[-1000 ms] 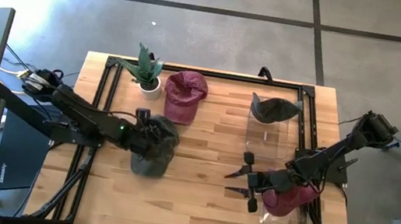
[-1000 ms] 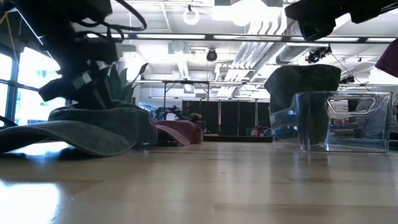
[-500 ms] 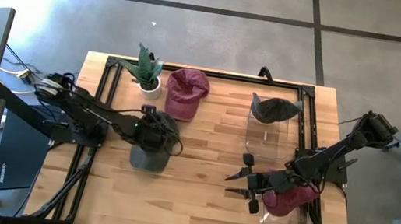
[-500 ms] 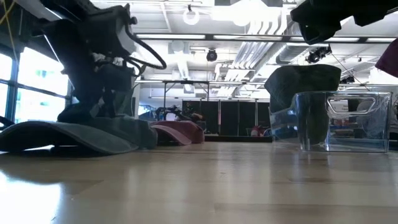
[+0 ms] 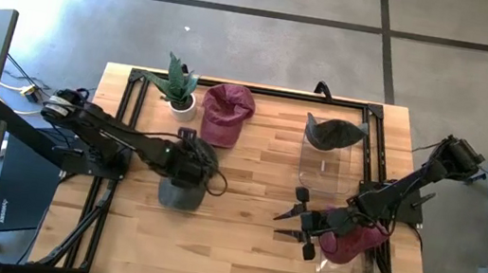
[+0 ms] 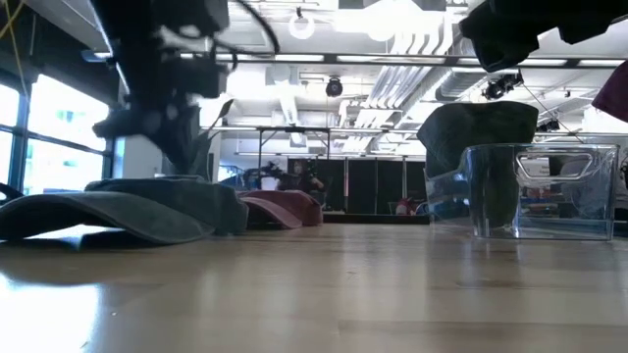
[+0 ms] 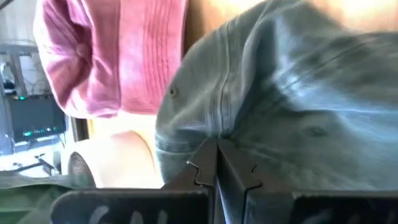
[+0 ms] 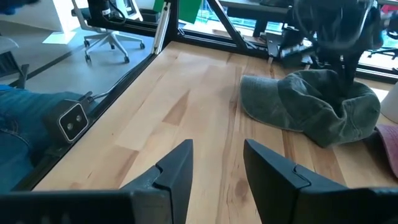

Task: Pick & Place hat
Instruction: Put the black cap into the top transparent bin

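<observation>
four hats: left gripper [image 7: 217, 163] shut above green hat [image 5: 181, 192]; right gripper [image 5: 296, 220] spread

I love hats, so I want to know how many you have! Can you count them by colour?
Grey-green fabric caps: 2 (flat grey-green cap on the wooden table; grey-green cap on the clear plastic bin)
Maroon fabric caps: 2 (maroon cap by the potted plant; maroon cap under the right arm)
Total: 4 hats
</observation>
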